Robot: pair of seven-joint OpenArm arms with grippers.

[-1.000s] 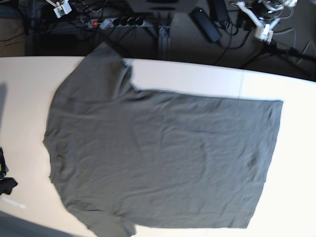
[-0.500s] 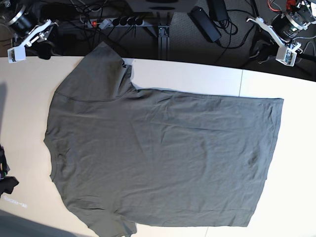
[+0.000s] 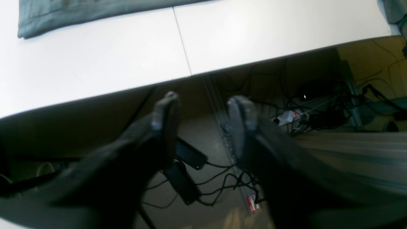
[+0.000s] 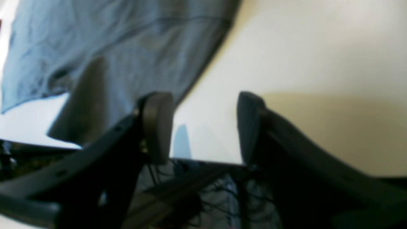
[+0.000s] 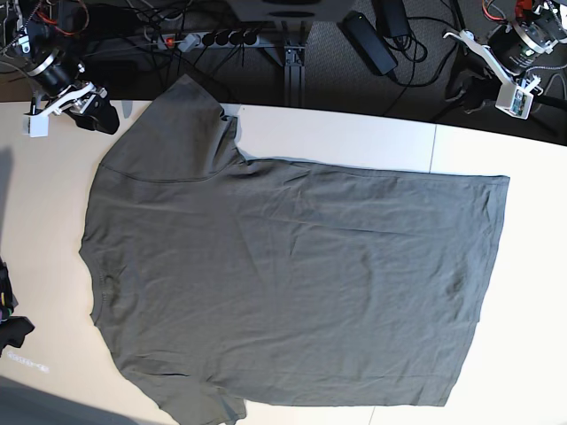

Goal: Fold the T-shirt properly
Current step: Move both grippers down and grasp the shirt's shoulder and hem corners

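Olive-grey cotton: T-shirt [image 5: 292, 274] lies spread flat on the white table [image 5: 354, 137], unfolded, collar end toward base-view left, hem toward base-view right.
Sleeves: far sleeve [image 5: 182, 111] reaches the table's back edge; near sleeve [image 5: 208, 407] at the frame bottom, partly cut off.
Hem: straight along the right side, corner [image 3: 24, 31] visible in the left wrist view, well apart from that gripper.
Creases: light wrinkles only, no fold line anywhere that I can see.
Progress: nothing folded yet, judged from the flat layout; all folds remain (sleeves in, body over).
Right gripper: [image 4: 200, 127] jaws wide apart, holding nothing; hovers at the back table edge just beside the far sleeve, fabric visible behind its left finger; contact cannot be told.
Left gripper: [image 3: 202, 119] jaws moderately apart, empty; off the table beyond its back edge, over floor cables, not touching the shirt.
Likely step: approach to the far edge, one arm per end; judgement only.
Table seam: [image 5: 432, 150] runs across the top near the hem end.
Other: small black bunched object [image 5: 9, 319] at base-view left edge, clear of the shirt; power strip [image 5: 208, 39] and cables on the floor behind.
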